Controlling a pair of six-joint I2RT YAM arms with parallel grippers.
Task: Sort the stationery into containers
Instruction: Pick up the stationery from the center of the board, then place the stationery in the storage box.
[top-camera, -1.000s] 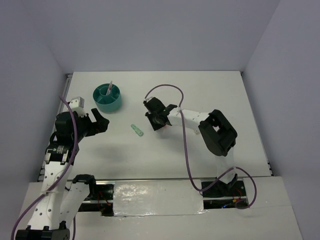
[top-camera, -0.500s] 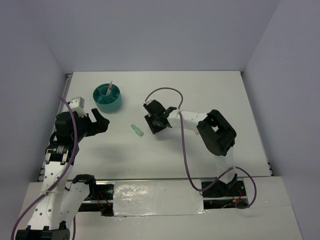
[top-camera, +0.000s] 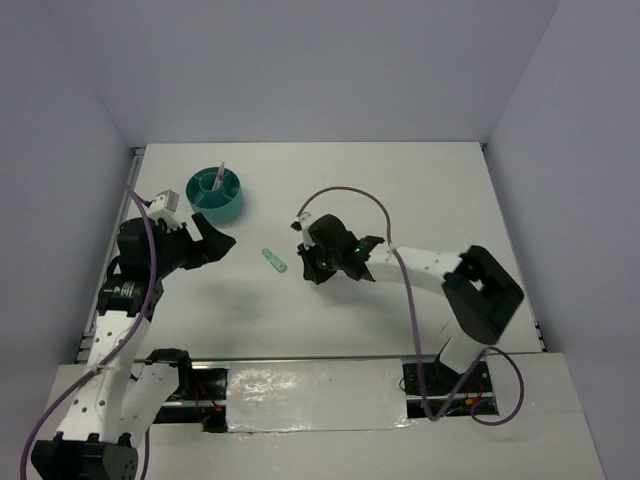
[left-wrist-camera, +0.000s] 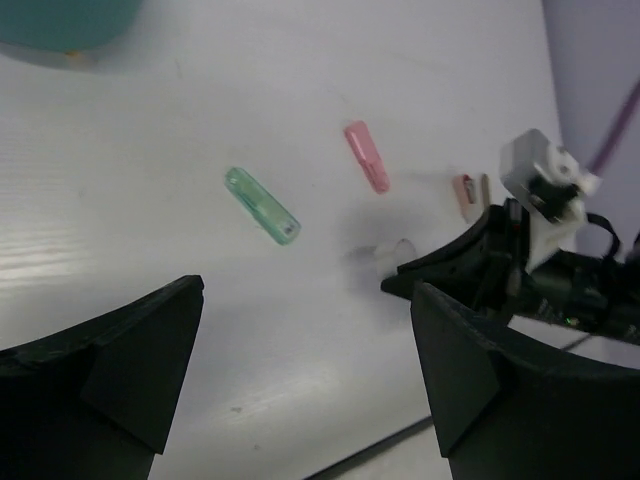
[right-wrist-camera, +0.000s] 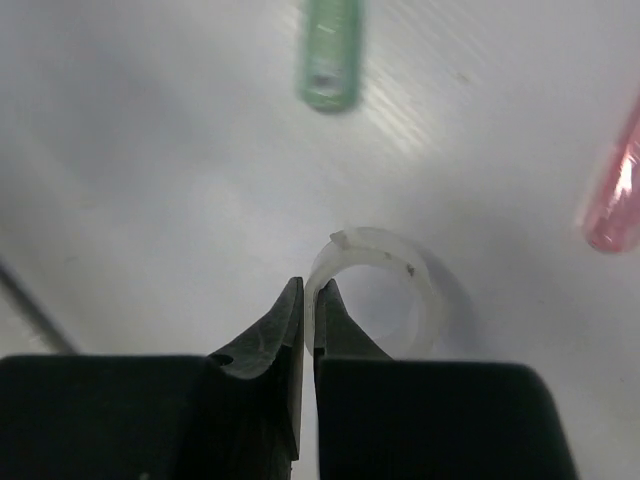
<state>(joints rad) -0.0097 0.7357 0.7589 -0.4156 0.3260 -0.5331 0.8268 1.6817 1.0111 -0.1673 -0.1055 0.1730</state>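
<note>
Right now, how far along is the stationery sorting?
Done: one pen stands in the teal organizer. In hand: the right end effector is pinched shut on the wall of the white tape ring. To go: the mint-green block, the pink block and a small beige piece lie loose on the table; the left end effector is open, holding nothing.

White table (top-camera: 450, 200) boxed by plain walls (top-camera: 300, 70) suggests a lab.
</note>
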